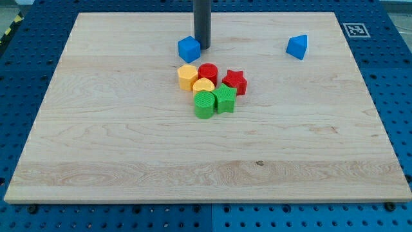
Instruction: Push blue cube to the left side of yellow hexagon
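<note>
The blue cube [188, 49] sits on the wooden board near the view's top centre. My tip [203, 47] rests right against the cube's right side. The yellow hexagon [187, 77] lies just below the cube, at the left end of a tight cluster of blocks. The cube stands above the hexagon, with a small gap between them.
The cluster also holds a red cylinder [208, 73], a red star [235, 82], a yellow heart-like block [203, 86], a green cylinder [205, 104] and a green star [224, 99]. A blue triangle block [297, 47] lies apart at the top right. The board's top edge [129, 14] is near.
</note>
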Robot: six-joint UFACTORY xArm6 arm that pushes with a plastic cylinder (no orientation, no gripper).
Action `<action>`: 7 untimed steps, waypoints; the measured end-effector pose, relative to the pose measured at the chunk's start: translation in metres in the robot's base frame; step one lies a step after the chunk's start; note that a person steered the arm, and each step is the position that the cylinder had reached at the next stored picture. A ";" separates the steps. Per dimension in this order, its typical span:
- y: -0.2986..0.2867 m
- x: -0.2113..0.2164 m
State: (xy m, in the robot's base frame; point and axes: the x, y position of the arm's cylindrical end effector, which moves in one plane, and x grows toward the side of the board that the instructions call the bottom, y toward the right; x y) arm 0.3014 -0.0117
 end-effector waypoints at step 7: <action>-0.086 0.010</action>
State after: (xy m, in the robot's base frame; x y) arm 0.3111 -0.0977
